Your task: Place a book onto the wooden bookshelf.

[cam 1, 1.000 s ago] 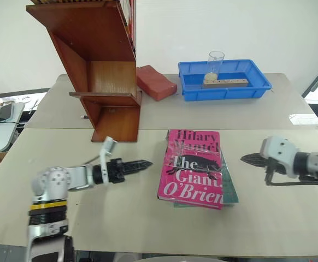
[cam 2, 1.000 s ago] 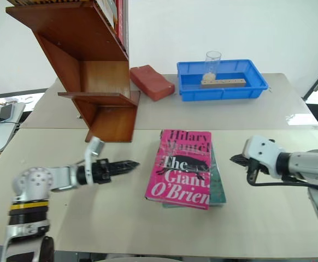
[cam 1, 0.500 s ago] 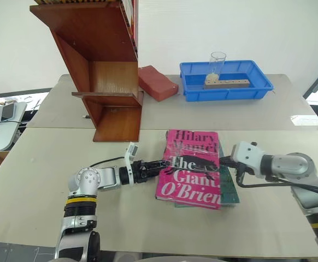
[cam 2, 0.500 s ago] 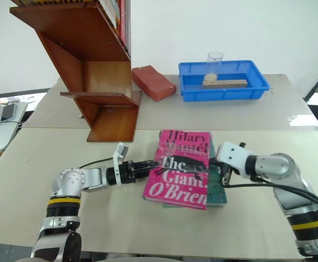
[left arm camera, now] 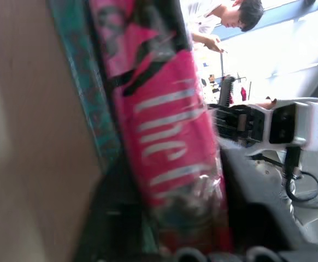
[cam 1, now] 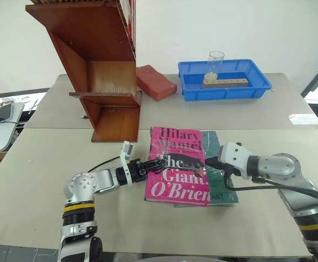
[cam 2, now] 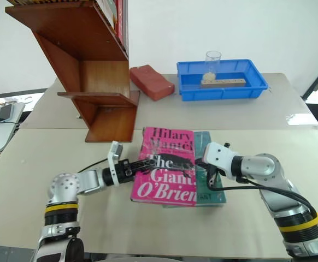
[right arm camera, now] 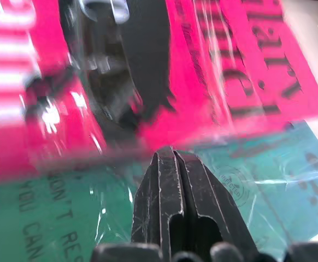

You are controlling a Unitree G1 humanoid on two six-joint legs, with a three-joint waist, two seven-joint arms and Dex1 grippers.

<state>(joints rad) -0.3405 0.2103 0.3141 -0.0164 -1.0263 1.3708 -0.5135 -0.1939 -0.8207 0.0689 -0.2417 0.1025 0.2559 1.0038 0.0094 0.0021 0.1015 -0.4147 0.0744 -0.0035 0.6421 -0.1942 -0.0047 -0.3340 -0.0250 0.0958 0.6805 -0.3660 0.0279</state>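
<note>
A red block point(cam 1: 155, 82) lies beside a blue tray point(cam 1: 224, 87) holding a clear glass point(cam 1: 215, 63).

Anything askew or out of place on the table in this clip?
The pink book sits skewed on the teal-green book, overhanging its left edge, with the left hand shut on that edge and the shut right hand against the other.

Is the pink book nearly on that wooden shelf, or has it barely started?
Barely started. The left pincer is shut on the pink book's left edge, which sits skewed on the teal book. The shut right pincer presses at the pink book's right edge, over the teal cover. Lifting and carrying to the wooden bookshelf remain.
</note>
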